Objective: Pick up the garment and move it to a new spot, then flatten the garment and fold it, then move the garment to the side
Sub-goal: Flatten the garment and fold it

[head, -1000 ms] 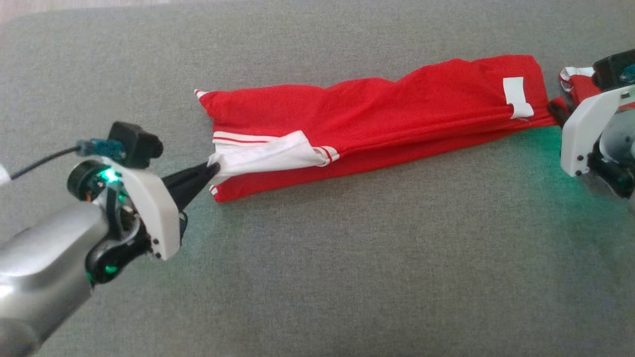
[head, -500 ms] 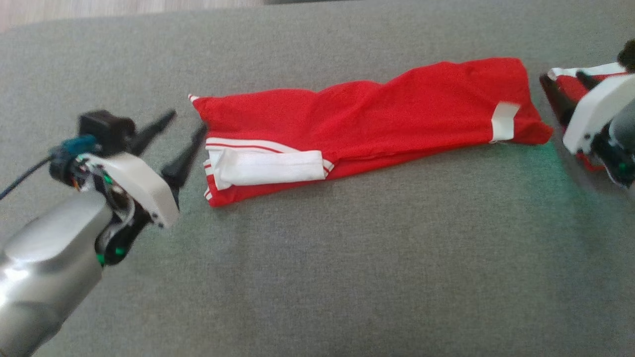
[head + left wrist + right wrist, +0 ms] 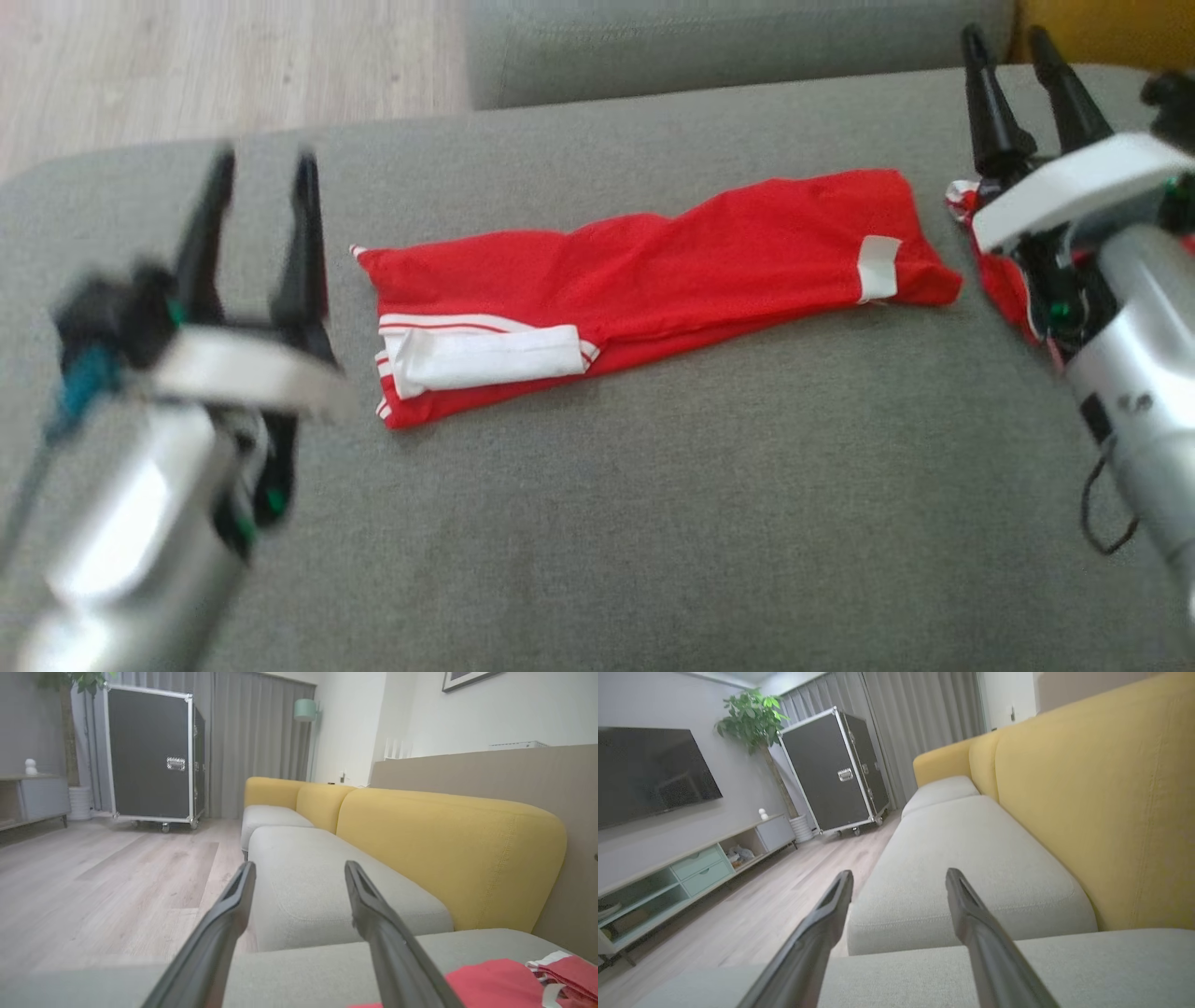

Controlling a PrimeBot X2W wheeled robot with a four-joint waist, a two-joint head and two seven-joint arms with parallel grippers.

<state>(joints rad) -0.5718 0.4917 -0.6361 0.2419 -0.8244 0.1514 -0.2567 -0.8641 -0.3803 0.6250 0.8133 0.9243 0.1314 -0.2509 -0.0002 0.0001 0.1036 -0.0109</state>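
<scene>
Cushion: grey sofa seat (image 3: pixel 653 523) fills most of the head view, with wooden floor (image 3: pixel 187 65) at the upper left and a yellow backrest (image 3: pixel 444 858) in the left wrist view.
Garment: red garment (image 3: pixel 653 271) lies flat on the cushion at frame centre, folded into a long narrow strip that neither claw touches.
Long axis: it runs from lower left to upper right. A white band (image 3: pixel 485 359) sits at the lower-left end and a white patch (image 3: pixel 878 266) near the upper-right end.
Left claw: I see the left claw (image 3: pixel 264 163) at the left of the frame, blurred, fingers spread wide and pointing up, holding nothing.
Right claw: the right claw (image 3: pixel 1004 42) stands at the upper right, fingers also spread and empty.
Second cloth: a second cloth (image 3: pixel 1004 280), red and white, lies at the right edge, partly hidden under the right arm and apart from the strip.
Key relation: the strip lies between my two claws. Its banded end is just beside the left claw, to that claw's right. Its patched end is near the right claw, down and to the left of it.
Nearer arm: I judge the left slightly closer to its end.
Next move: probably each claw comes down on its own end of the strip, either to fold it end to end or to carry it aside.
</scene>
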